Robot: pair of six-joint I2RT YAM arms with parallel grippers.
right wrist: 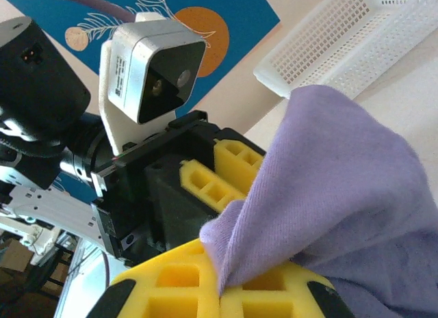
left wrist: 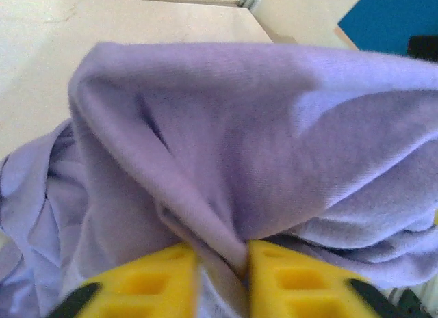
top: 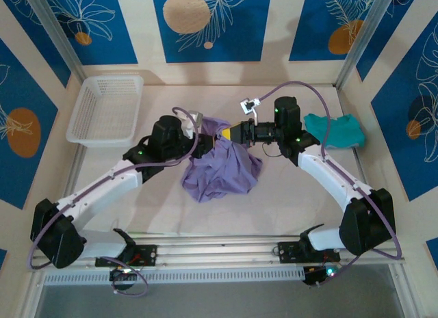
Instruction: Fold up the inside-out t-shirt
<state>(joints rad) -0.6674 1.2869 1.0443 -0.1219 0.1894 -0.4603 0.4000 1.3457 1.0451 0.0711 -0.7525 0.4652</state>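
So the inside-out t-shirt [top: 222, 166] is sitting bunched up in a lavender heap around the middle of the table [top: 287, 208], between the two arms, and it's looking nowhere near flat. Both grippers are meeting at the far edge of the heap, right next to each other. The left gripper [left wrist: 222, 255] is pinching a fold of the purple fabric, jaws nearly together with cloth squeezed in the gap. The right gripper [right wrist: 220, 285] is clamping the same shirt too, closed tight with fabric spilling out over it. The white basket [top: 106, 109] is sitting off to the far left and the teal garment [top: 335, 130] is lying to the right, both apart from the shirt.

I'm reading this as the early sorting-out stage: getting two holds on the cloth for spreading it out, with no actual folding happening yet. The next move is probably calling for the grippers pulling apart and lifting so the shirt opens up, while watching that neither pinch is slipping on that thin fabric
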